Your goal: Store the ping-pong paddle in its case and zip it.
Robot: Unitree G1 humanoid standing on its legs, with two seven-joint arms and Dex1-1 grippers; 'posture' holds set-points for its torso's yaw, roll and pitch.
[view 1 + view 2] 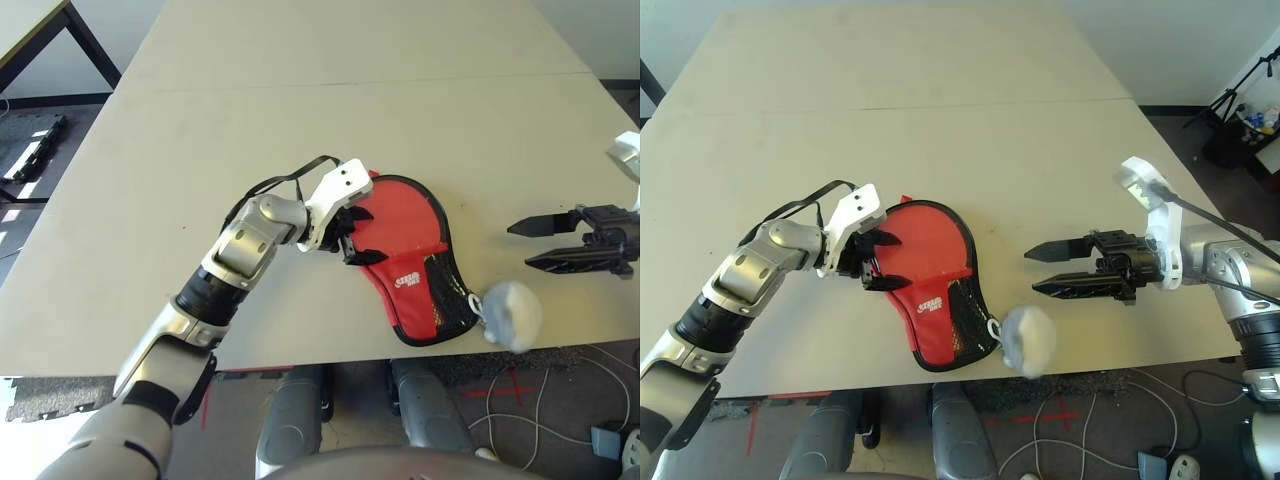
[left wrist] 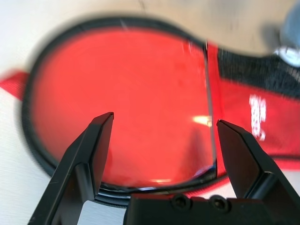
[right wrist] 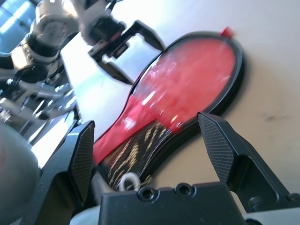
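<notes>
The red case [image 1: 400, 235] lies flat near the table's front edge, with black edging, a mesh pocket and a white logo at its narrow end. The ping-pong paddle is hidden. My left gripper [image 1: 355, 237] stands open at the case's left rim, its fingers [image 2: 101, 140] spread at the edge of the round red part [image 2: 122, 103]. My right gripper [image 1: 1032, 272] hovers open to the right of the case and apart from it, pointing at it, with nothing between its fingers [image 3: 220, 145].
A whitish soft pouch [image 1: 512, 313] on a cord lies at the case's narrow end, right at the table's front edge [image 1: 300, 362]. The beige table [image 1: 350, 100] stretches far behind. Cables lie on the floor below.
</notes>
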